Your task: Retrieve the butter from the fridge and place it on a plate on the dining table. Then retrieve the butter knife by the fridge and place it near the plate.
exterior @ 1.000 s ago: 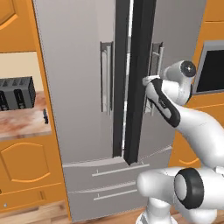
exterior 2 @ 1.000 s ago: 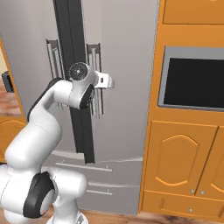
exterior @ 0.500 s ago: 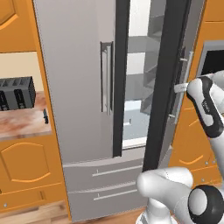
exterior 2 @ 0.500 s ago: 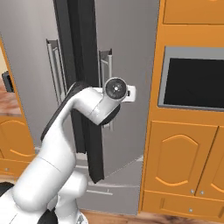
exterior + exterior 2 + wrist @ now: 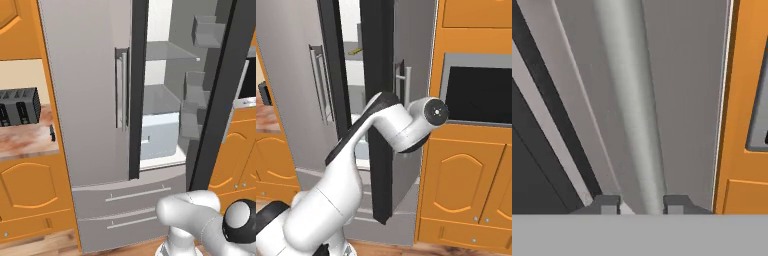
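Note:
The fridge [image 5: 90, 100] stands with its right door [image 5: 381, 125] swung wide open and its left door shut. My gripper [image 5: 642, 202] is open around the right door's vertical bar handle [image 5: 629, 100], one fingertip on each side of it. In the right base view my arm reaches to that handle [image 5: 404, 82]. A tiny pale yellow thing, likely the butter [image 5: 355, 51], lies on an upper shelf inside. The butter knife [image 5: 52, 132], a small dark sliver, rests on the marbled counter just left of the fridge. The plate and dining table are out of view.
A black toaster [image 5: 20, 106] sits on the narrow counter [image 5: 25, 142] to the left. Inside the fridge are grey shelves and a pale drawer [image 5: 159, 132]. A dark built-in oven [image 5: 478, 90] in orange cabinets [image 5: 461, 190] stands right of the open door.
The right fridge door has swung from nearly shut to wide open, pulled by my gripper on its handle. My arm has moved right and back with it, and the interior has come into view.

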You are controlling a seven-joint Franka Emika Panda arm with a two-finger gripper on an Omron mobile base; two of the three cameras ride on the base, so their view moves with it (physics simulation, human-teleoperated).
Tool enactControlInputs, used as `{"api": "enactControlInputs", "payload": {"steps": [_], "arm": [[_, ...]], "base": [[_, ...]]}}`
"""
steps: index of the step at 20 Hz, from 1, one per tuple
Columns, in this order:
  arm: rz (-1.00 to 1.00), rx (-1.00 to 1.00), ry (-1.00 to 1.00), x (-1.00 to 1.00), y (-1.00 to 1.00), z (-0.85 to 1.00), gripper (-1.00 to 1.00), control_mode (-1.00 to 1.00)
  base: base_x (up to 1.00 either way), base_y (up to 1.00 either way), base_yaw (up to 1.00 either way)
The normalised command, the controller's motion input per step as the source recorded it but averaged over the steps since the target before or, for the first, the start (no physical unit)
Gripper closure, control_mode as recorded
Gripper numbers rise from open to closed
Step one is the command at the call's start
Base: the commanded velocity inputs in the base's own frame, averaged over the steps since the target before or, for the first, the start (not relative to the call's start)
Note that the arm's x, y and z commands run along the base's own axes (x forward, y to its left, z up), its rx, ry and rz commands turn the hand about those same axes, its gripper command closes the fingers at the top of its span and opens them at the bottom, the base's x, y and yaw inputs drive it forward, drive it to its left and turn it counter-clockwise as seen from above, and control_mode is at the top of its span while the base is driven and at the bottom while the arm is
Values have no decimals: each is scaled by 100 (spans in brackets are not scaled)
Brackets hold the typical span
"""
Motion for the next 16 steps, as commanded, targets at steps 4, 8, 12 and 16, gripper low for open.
{"api": "enactControlInputs", "payload": {"steps": [4, 8, 12, 16], "arm": [[-29, -10, -6, -69, 10, 16, -100, -100], [-37, -10, 7, -86, -9, 11, -100, -100], [-35, -23, 13, -81, 21, 6, -100, -100], [-15, -45, 16, -42, 90, 23, -100, -100]], "base": [[0, 0, 0], [0, 0, 0], [0, 0, 0], [0, 0, 0]]}}
